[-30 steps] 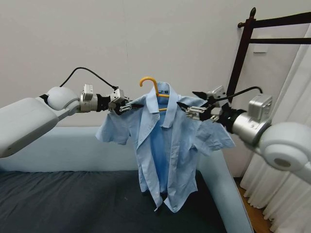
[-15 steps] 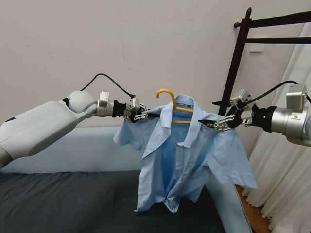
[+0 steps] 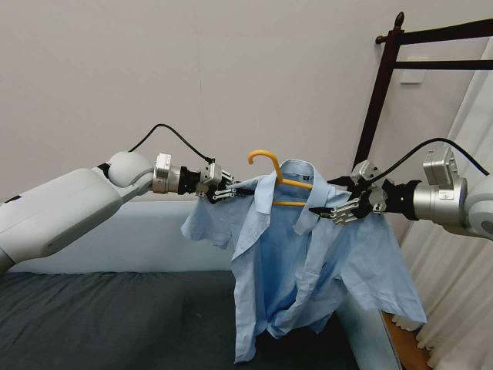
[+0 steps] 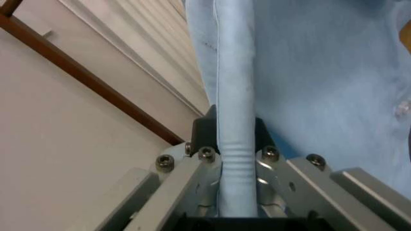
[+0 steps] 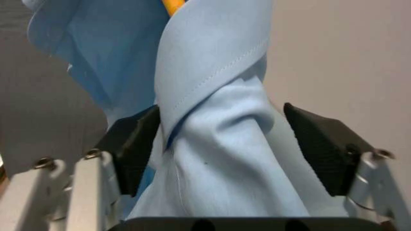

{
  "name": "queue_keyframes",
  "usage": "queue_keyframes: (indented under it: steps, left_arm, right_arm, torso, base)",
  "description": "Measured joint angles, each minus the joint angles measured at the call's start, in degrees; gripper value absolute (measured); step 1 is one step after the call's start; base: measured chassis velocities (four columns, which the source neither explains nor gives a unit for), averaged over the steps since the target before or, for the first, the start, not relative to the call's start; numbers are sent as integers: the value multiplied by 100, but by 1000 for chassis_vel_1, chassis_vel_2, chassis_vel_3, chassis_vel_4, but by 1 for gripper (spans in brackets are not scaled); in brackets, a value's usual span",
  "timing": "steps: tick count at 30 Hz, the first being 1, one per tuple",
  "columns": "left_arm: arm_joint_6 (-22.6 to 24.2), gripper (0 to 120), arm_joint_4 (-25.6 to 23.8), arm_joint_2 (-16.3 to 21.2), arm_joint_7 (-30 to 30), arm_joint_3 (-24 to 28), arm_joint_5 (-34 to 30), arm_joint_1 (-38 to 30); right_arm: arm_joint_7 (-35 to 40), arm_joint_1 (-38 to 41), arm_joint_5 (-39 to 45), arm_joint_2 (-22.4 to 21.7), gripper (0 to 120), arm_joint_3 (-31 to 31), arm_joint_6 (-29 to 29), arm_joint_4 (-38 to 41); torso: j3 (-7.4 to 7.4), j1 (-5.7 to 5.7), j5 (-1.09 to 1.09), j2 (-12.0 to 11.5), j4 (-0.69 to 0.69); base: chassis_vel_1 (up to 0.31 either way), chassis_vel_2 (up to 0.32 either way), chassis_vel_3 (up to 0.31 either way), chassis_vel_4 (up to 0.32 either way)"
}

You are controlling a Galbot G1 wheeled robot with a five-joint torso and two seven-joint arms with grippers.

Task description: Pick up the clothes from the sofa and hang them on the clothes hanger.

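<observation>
The pale blue shirt (image 3: 300, 262) is draped on a yellow hanger (image 3: 269, 166) and held aloft above the sofa (image 3: 92, 324). One shoulder is pinched between the fingers of the left gripper (image 3: 231, 189), and the right gripper (image 3: 327, 213) is open around the other. Both grippers should be kept level, so that the hanger is presented upright to the dark wooden rack (image 3: 377, 100).

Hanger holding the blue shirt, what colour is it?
Yellow-orange. The hanger shows best in the head view, its hook above the collar of the shirt.
</observation>
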Motion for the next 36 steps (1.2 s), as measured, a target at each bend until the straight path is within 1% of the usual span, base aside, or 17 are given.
queue_keyframes:
  steps: [3, 4, 6, 8, 9, 10, 12, 13, 15, 17, 24, 27, 29, 30, 33, 34, 36]
  left_arm:
    - [-70, 1, -4, 14, 22, -13, 30, 41]
    - [-70, 1, -4, 14, 22, -13, 30, 41]
    - [-111, 1, -7, 15, 31, -16, 107, 47]
    - [-129, 1, -2, 9, 32, -16, 136, 48]
    - [-129, 1, -2, 9, 32, -16, 136, 48]
    - [-157, 1, 17, -6, 32, -17, 160, 47]
    - [-186, 1, 55, -27, 24, -17, 197, 47]
    - [-186, 1, 55, -27, 24, -17, 197, 47]
    - [-213, 1, 103, -45, 5, -53, 243, 78]
    - [-250, 1, 131, -61, -29, -89, 259, 125]
    - [-249, 1, 144, -70, -129, -77, 318, 148]
    - [-249, 1, 44, -19, -321, -46, 495, 141]
    - [-268, 8, -20, 15, -496, -51, 714, 136]
    - [-268, 8, -20, 15, -496, -51, 714, 136]
    - [-367, 22, -73, 41, -895, -131, 1065, 164]
    - [-367, 22, -73, 41, -895, -131, 1065, 164]
    - [-447, 31, -98, 64, -1181, -180, 1223, 184]
  right_arm:
    - [-30, -14, 27, -34, 59, -14, 0, 54]
    - [-30, -14, 27, -34, 59, -14, 0, 54]
    - [-34, -16, 69, -55, 50, -14, 2, 90]
    - [-41, -17, 76, -69, 45, -13, 3, 113]
    - [-41, -17, 76, -69, 45, -13, 3, 113]
    - [-43, -23, 78, -94, 36, -12, 3, 148]
    - [-45, -48, 79, -135, 28, -9, 3, 195]
    - [-45, -48, 79, -135, 28, -9, 3, 195]
    - [-61, -79, 73, -176, 18, -5, 10, 249]
    - [-75, -104, 66, -203, 12, -5, 32, 299]
    - [-42, -141, 69, -226, 10, 1, 48, 432]
    - [54, -169, 160, -247, 10, 9, 48, 484]
    - [182, -193, 306, -252, 10, 28, 33, 498]
    - [182, -193, 306, -252, 10, 28, 33, 498]
    - [462, -260, 755, -251, 8, 77, -56, 518]
    - [462, -260, 755, -251, 8, 77, -56, 518]
    - [711, -330, 1203, -246, 8, 145, -140, 553]
  torso:
    - [0, 0, 0, 0, 0]
    - [0, 0, 0, 0, 0]
    - [0, 0, 0, 0, 0]
    - [0, 0, 0, 0, 0]
    - [0, 0, 0, 0, 0]
    - [0, 0, 0, 0, 0]
    - [0, 0, 0, 0, -1]
    - [0, 0, 0, 0, -1]
    - [0, 0, 1, 0, -1]
    - [0, 0, 0, 0, -1]
    - [0, 0, 0, 0, 0]
    - [0, 0, 0, 0, -1]
    - [0, 0, 0, 0, 0]
    - [0, 0, 0, 0, 0]
    - [0, 0, 0, 0, -1]
    - [0, 0, 0, 0, -1]
    - [0, 0, 0, 0, -1]
  base:
    - [0, 0, 0, 0]
    - [0, 0, 0, 0]
    - [0, 0, 0, 0]
    - [0, 0, 0, 0]
    - [0, 0, 0, 0]
    - [0, 0, 0, 0]
    - [0, 0, 0, 0]
    - [0, 0, 0, 0]
    - [0, 0, 0, 0]
    - [0, 0, 0, 0]
    - [0, 0, 0, 0]
    - [0, 0, 0, 0]
    - [0, 0, 0, 0]
    - [0, 0, 0, 0]
    - [0, 0, 0, 0]
    - [0, 0, 0, 0]
    - [0, 0, 0, 0]
